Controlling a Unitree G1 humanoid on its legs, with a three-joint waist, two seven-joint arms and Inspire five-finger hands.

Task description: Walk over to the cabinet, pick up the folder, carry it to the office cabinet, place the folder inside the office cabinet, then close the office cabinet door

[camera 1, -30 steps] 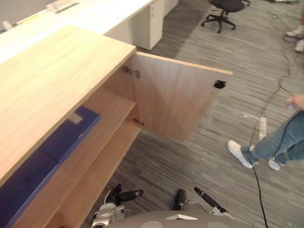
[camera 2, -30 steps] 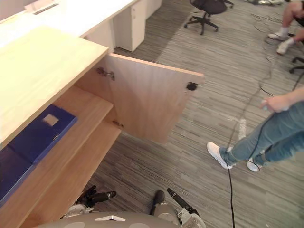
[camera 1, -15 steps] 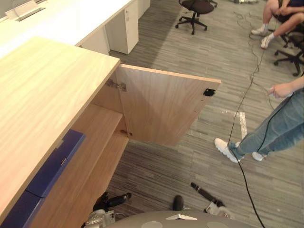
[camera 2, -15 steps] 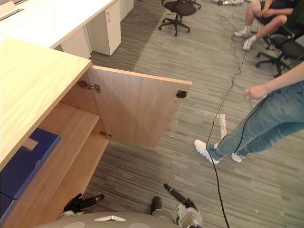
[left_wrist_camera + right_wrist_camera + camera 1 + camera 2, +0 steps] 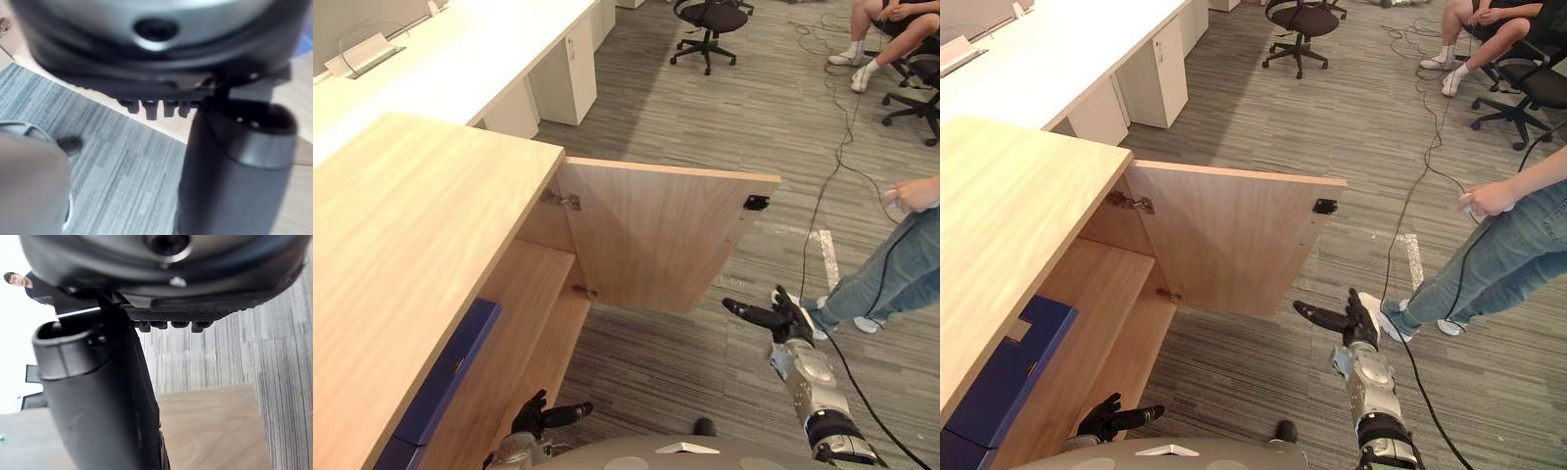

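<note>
Since the folder sits on the shelf at lower left, only shutting the door remains; my right hand hangs spread and empty near it, left hand relaxed at bottom.

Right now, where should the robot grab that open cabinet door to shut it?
Its free edge, by the black catch, with the right hand coming from the open-floor side. The hinges sit at the opposite end, so this edge likely gives most leverage.
</note>
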